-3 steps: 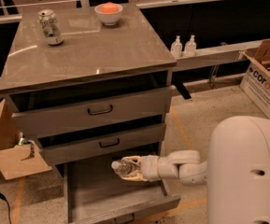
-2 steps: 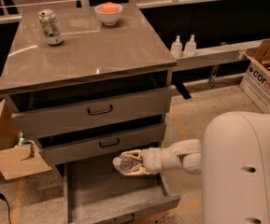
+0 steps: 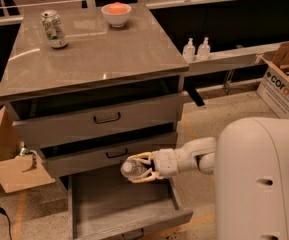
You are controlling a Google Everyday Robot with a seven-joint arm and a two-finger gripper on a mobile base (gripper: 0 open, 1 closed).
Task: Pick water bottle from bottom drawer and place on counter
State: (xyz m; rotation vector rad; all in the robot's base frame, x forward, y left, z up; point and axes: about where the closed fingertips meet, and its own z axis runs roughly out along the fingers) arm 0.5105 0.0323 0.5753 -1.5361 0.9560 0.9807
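Arm point(image 3: 194, 154) reaches level from 3 o'clock; gripper point(image 3: 143, 167), jaws clamped round the roughly upright bottle point(image 3: 132, 169), hangs above the open drawer's point(image 3: 119, 209) 12 o'clock end. Tabletop point(image 3: 99, 54): can point(image 3: 53, 29) at 11, bowl point(image 3: 116, 14) at 12.

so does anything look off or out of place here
Nothing spilled or damaged. The gripper holds the water bottle roughly upright over the open bottom drawer, which fits the pick. The soda can and bowl stand upright on the counter.
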